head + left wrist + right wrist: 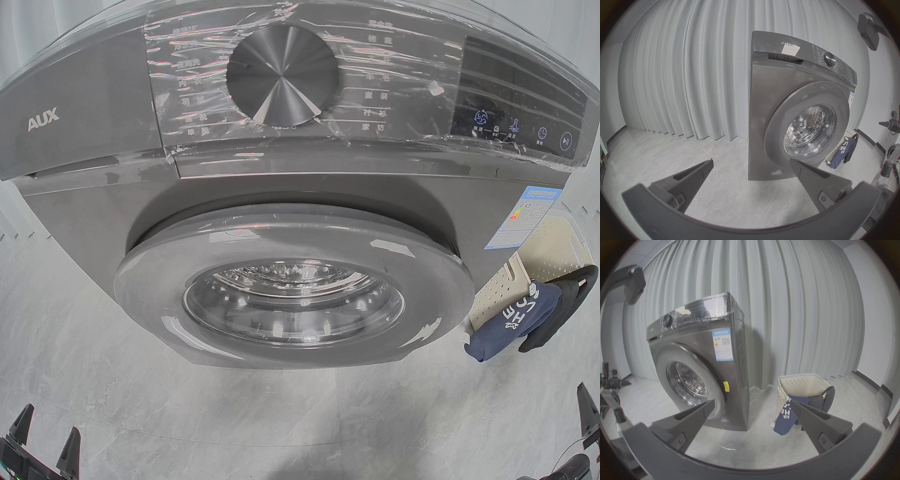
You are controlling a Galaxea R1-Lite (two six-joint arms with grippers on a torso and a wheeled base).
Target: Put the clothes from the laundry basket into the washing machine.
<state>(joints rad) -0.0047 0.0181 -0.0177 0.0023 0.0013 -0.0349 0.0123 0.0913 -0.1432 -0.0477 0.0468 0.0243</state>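
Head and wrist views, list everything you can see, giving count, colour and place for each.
washing machine: one, dark grey, on the floor ahead, round door shut
laundry basket: one, cream, on the floor right of the machine
navy garment: one, white print, draped over the basket's rim
black garment: one, hanging over the rim beside the navy one
sticker: one, blue and white, machine front, upper right
curtain: pale grey, behind the machine
floor: grey tiles
left gripper: black, open, low on the left
right gripper: black, open, empty
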